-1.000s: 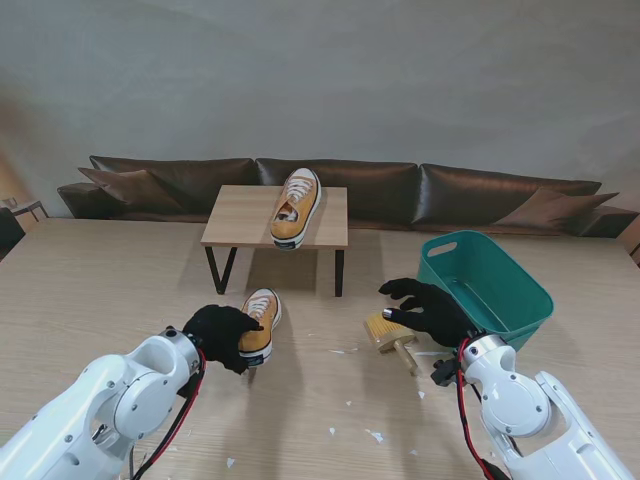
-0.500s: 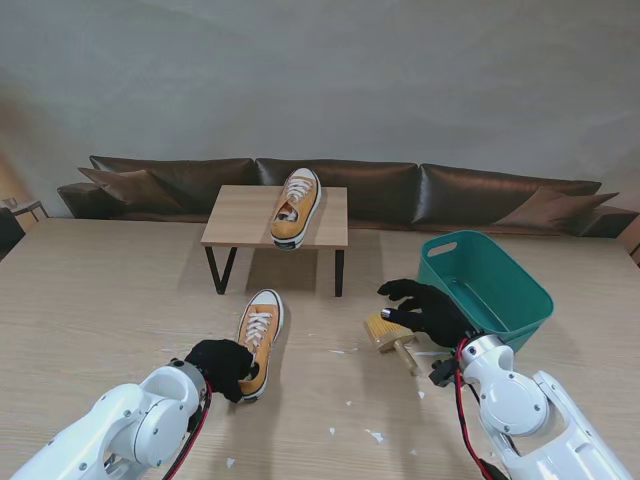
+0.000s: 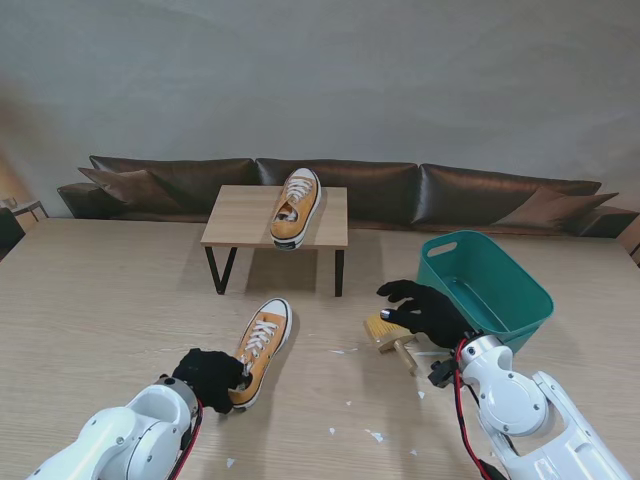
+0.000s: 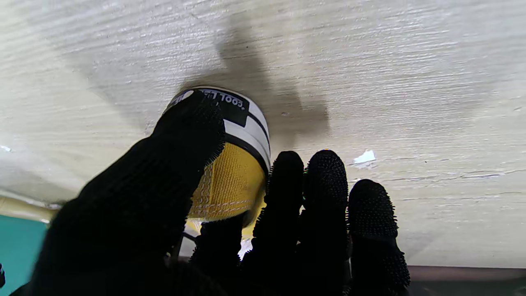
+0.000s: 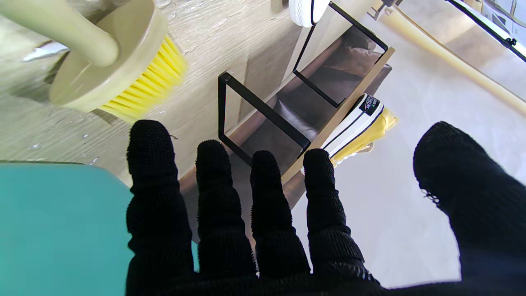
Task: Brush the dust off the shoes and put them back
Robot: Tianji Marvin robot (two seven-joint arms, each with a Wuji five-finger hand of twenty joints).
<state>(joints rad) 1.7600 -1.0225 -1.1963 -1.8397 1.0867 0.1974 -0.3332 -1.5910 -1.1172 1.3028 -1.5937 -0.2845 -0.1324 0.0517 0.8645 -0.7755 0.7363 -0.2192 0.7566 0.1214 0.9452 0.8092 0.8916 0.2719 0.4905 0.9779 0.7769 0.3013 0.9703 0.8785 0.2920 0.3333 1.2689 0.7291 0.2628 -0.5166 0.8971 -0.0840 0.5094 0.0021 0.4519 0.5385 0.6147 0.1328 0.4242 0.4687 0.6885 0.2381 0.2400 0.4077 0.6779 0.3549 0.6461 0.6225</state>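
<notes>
My left hand (image 3: 208, 374) grips the heel of 1 yellow shoe (image 3: 259, 350) on the big table (image 3: 90, 300); its toe points away from that hand. The other shoe (image 3: 296, 207) sits on the small stand (image 3: 240, 215), far past it. My right hand (image 3: 428, 312) is spread, holding nothing, with the brush (image 3: 390, 335) just beside it.
</notes>
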